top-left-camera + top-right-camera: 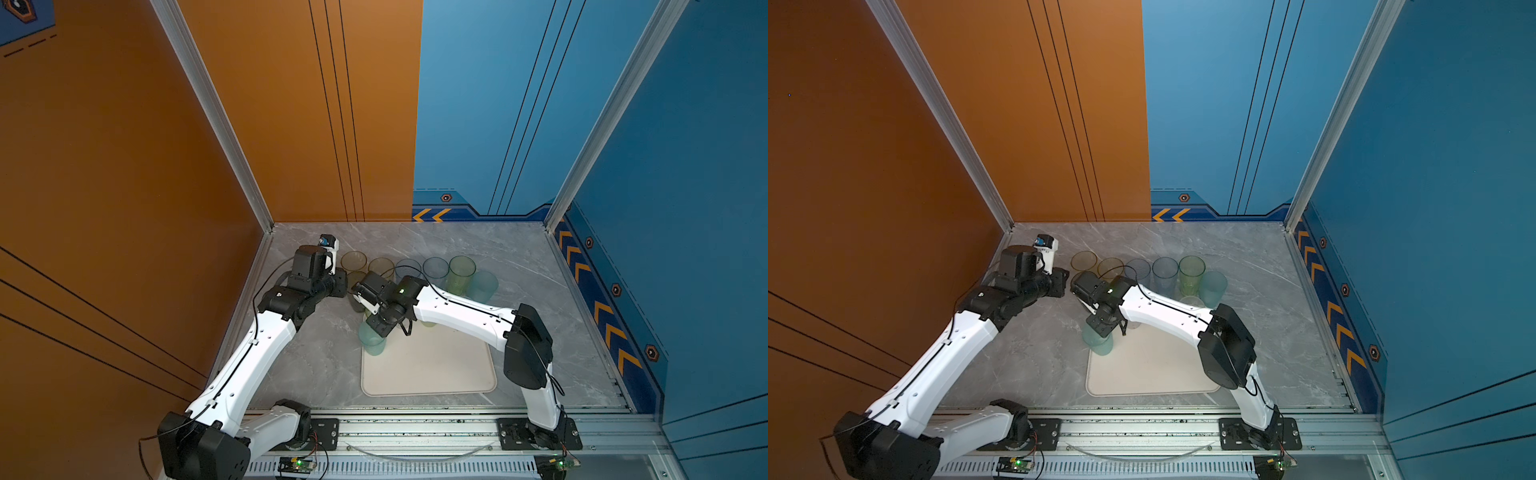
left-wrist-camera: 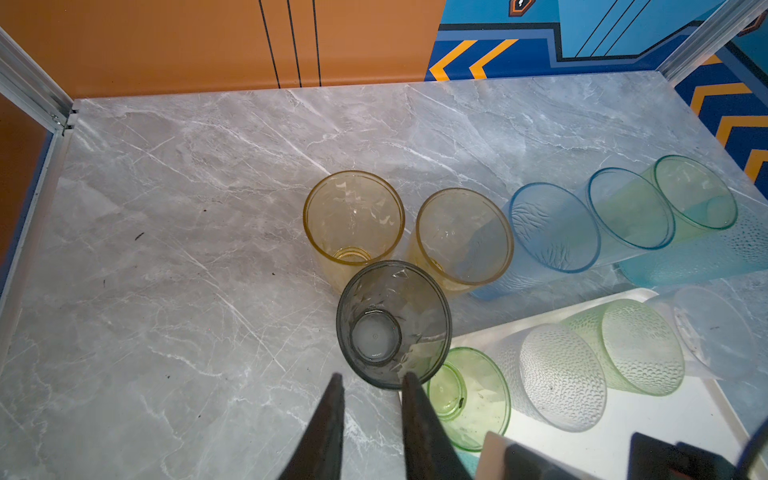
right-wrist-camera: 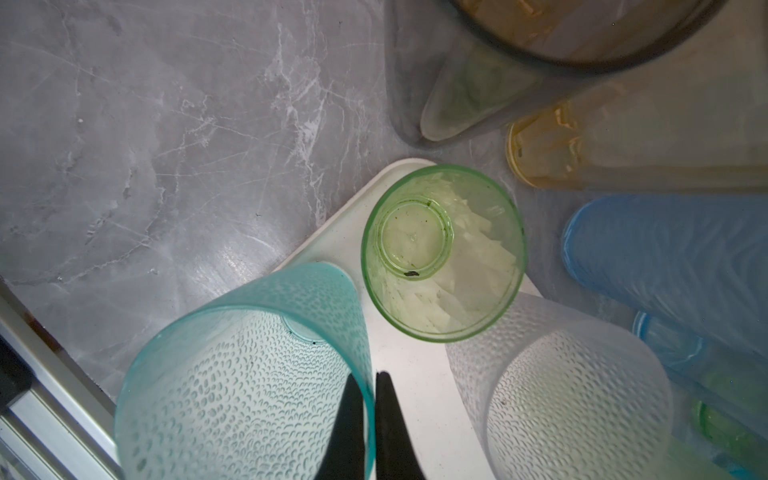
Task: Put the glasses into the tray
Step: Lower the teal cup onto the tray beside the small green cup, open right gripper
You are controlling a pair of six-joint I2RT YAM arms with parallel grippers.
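My right gripper (image 3: pixel 368 374) is shut on the rim wall of a teal textured glass (image 3: pixel 249 374), one finger inside and one outside. It holds that glass over the far left corner of the cream tray (image 1: pixel 436 374), as both top views show (image 1: pixel 1098 338). My left gripper (image 2: pixel 372 375) is open by a narrow gap, its tips well above and short of a smoky grey glass (image 2: pixel 392 324) on the table and holding nothing. A short green glass (image 3: pixel 442 253), a clear textured one (image 2: pixel 557 378) and a green textured one (image 2: pixel 640 349) stand along the tray's far edge.
Behind the tray several glasses stand in a row on the marble table: two yellow (image 1: pixel 353 261), two blue (image 1: pixel 435 266), a tall green (image 1: pixel 461 272) and a teal (image 1: pixel 482 286). The right forearm (image 1: pixel 457 309) spans the tray's far edge. Walls close the left, back and right sides.
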